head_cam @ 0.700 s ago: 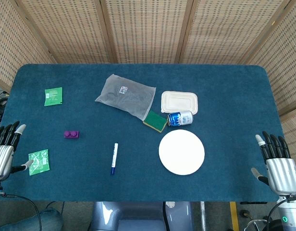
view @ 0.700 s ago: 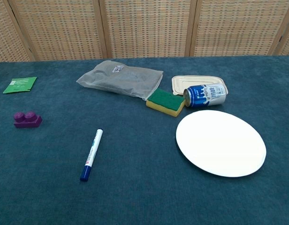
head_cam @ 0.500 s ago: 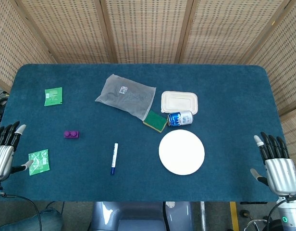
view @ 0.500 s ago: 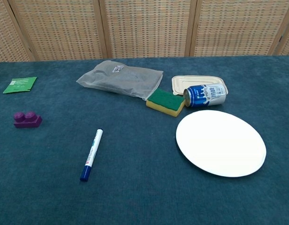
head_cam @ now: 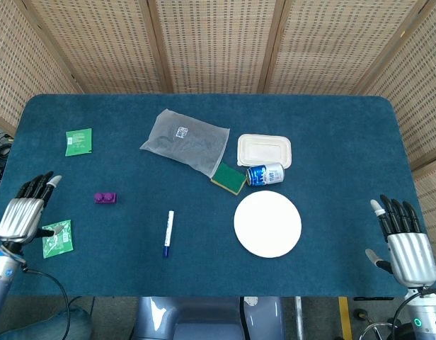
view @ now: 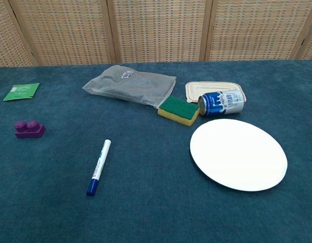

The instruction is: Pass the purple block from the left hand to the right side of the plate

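Table setup was unchanged, with the plate as landmark. Mesh bag up-left of plate, tray and can just above it, sponge beside can, marker left of plate. Purple block lay on the cloth well left of plate, untouched. Left hand had moved inward over the table edge toward the block since the earlier frames, fingers apart, holding nothing, above a green packet. Probably the start of the reach; pickup not yet done. Right hand was far right of plate, fingers spread, empty, slightly lower than before. Chest view showed no hands and nothing shifted.
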Robot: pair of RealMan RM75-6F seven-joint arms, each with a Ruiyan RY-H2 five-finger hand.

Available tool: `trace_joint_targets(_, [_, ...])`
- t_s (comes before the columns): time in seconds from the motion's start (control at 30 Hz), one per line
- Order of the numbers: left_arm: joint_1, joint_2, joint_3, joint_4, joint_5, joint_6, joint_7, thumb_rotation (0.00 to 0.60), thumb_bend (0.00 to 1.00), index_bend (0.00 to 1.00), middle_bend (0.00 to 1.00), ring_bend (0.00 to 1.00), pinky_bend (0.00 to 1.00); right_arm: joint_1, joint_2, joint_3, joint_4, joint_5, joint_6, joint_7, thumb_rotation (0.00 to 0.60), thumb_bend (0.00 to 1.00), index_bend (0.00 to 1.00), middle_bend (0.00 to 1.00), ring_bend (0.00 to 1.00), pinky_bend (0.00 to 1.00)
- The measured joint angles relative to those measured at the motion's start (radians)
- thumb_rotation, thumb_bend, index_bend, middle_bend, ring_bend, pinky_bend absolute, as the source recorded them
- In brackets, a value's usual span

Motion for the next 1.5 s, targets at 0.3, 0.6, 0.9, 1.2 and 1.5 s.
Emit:
trace_joint_targets(0.3, [-0.190,-0.167,-0.010,0.355,0.034,-0.244,-0.122,0.600,0.24,0.22,0.28,0.22,0.29,0.010,-0.003,0.016,0.015,0.033,-0.022,0.025,0.600,0.00,0.02,0.00,0.00,0.00])
trace_joint_targets(0.6, [-0.261,-0.314,0.029,0.556,0.080,-0.325,-0.231,0.600,0.24,0.26,0.29,0.22,0.29,0.012,-0.004,0.019,0.021,0.044,-0.031,0.037,0.600,0.00,0.02,0.00,0.00,0.00])
trace_joint_targets(0.9, [-0.280,-0.382,0.056,0.646,0.104,-0.332,-0.286,0.600,0.27,0.34,0.38,0.30,0.33,0.013,-0.004,0.019,0.021,0.049,-0.036,0.044,0.600,0.00,0.03,0.00,0.00,0.00])
trace_joint_targets(1.2, [-0.293,-0.434,0.052,0.709,0.104,-0.300,-0.286,0.600,0.34,0.52,0.56,0.45,0.43,0.014,-0.001,0.022,0.023,0.057,-0.041,0.058,0.600,0.00,0.04,0.00,0.00,0.00])
trace_joint_targets(1.5, [-0.293,-0.416,0.042,0.680,0.108,-0.249,-0.296,0.600,0.34,0.51,0.56,0.45,0.43,0.013,0.003,0.022,0.019,0.056,-0.038,0.066,0.600,0.00,0.04,0.00,0.00,0.00])
